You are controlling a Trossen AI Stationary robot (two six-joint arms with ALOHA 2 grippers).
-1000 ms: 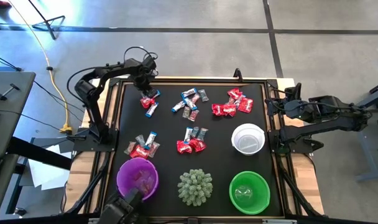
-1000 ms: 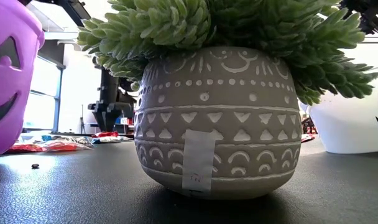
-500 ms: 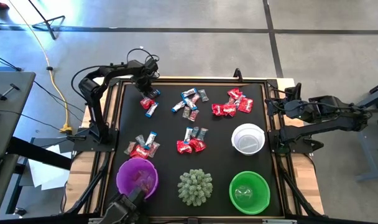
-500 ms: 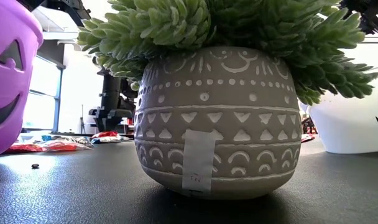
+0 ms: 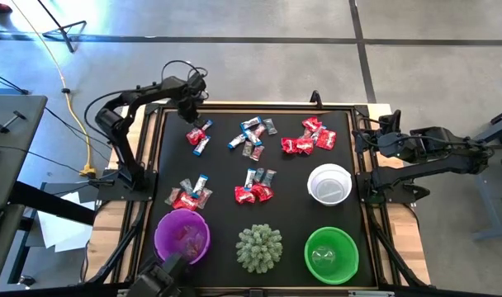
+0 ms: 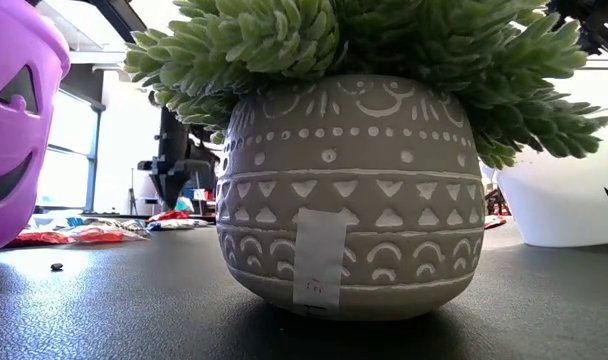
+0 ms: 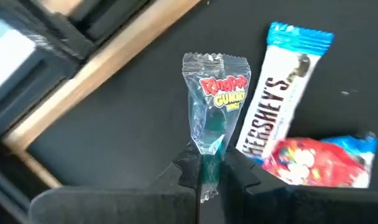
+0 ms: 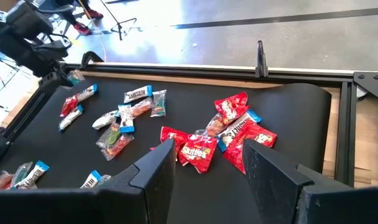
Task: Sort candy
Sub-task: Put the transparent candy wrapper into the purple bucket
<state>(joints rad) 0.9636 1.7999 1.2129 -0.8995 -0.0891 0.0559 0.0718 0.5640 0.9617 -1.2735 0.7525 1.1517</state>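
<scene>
Glossy crinkled candy (image 7: 211, 112) wrappers on a matt black table (image 5: 222, 177) mat, edged in pale wood.

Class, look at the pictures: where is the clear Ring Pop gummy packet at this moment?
The Ring Pop gummy packet is pinched by its end in the left gripper, at the table's far left corner in the high view, beside the Hershey's bar.

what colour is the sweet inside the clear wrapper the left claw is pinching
Teal blue-green, inside the clear Ring Pop gummy wrapper; the left wrist view shows it best.
</scene>
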